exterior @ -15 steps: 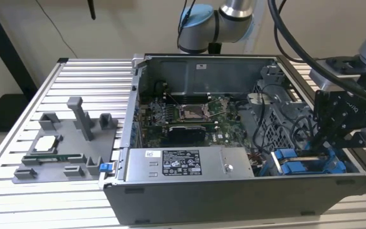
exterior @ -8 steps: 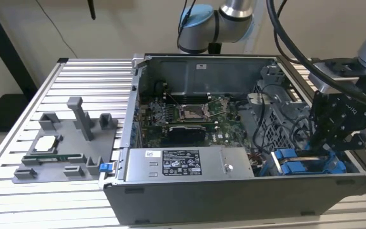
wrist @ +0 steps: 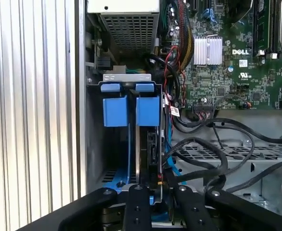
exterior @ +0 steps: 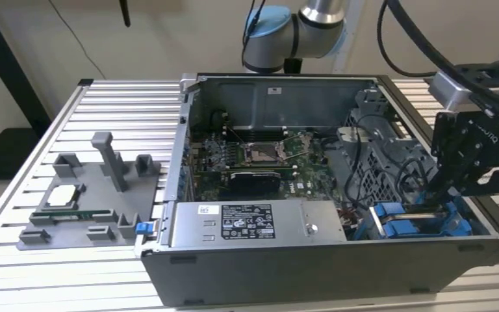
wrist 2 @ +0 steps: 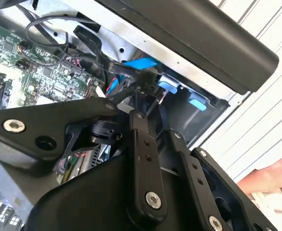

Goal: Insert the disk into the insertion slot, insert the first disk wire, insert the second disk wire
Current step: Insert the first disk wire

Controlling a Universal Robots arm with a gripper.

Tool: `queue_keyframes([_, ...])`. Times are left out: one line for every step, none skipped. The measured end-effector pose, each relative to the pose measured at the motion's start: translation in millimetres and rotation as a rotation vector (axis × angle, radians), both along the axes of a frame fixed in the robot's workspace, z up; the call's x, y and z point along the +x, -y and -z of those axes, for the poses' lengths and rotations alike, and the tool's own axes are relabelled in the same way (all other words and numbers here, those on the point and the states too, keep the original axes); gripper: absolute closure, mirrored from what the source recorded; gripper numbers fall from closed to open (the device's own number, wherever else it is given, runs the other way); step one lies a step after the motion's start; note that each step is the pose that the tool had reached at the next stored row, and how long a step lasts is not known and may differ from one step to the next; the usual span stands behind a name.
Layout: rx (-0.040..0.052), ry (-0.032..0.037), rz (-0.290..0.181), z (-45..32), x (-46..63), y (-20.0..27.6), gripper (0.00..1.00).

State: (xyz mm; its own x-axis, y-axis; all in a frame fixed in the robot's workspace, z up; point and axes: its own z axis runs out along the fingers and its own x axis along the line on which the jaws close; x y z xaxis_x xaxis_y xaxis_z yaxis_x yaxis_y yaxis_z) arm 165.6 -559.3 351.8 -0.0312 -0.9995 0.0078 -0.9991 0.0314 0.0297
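Observation:
The disk stands on edge inside the insertion slot, its bright blue carrier front beside a second blue carrier front. In the exterior view the same blue carriers sit in the open computer case's near corner, on the exterior view's right. My black gripper reaches down into that corner, right over the disk's rear end. In both wrist views, black and blue wires loop close beside the gripper. Its jaws are open and hold nothing.
The case lies open on a slotted aluminium table. The grey labelled power-supply box sits beside the cage and the motherboard behind it. A grey fixture with parts stands on the exterior view's left. A pinkish blurred shape is near the case's outer wall.

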Motion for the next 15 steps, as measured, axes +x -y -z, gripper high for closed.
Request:
queue_keyframes([0.0, -0.0001, 0.0, -2.8, 0.0, 0.0, 0.0])
queue_keyframes([0.0001, -0.0001, 0.0, -4.9, 0.0, 0.0, 0.0])
queue_keyframes([0.0, -0.0001, 0.0, -6.4, 0.0, 0.0, 0.0])
queue_keyframes([0.0001, -0.0002, 0.0, -7.8, 0.0, 0.0, 0.0])
queue_keyframes([0.0001, -0.0003, 0.0, -9.0, 0.0, 0.0, 0.0])
queue_keyframes([0.0, -0.0005, 0.0, -10.3, 0.0, 0.0, 0.0])
queue_keyframes([-0.0001, -0.0007, 0.0, -11.8, 0.0, -0.1, 0.0])
queue_keyframes([0.0, -0.0009, 0.0, -13.3, 0.0, -0.1, 0.0])
queue_keyframes([-0.0001, -0.001, 0.0, -14.9, 0.0, -0.2, 0.0])
queue_keyframes([0.0, -0.0011, 0.0, -16.4, 0.0, -0.3, 0.0])
queue_keyframes([0.0, -0.0012, 0.0, -17.9, 0.0, -0.4, 0.0])
queue_keyframes([0.0, -0.0013, 0.0, -19.2, 0.0, -0.5, 0.0])
queue_keyframes([0.0, -0.0014, 0.0, -20.2, 0.0, -0.6, 0.0])
queue_keyframes([0.0, -0.0014, 0.0, -21.1, 0.0, -0.7, 0.0])
queue_keyframes([-0.0001, -0.0015, 0.0, -22.1, 0.0, -0.9, 0.0])
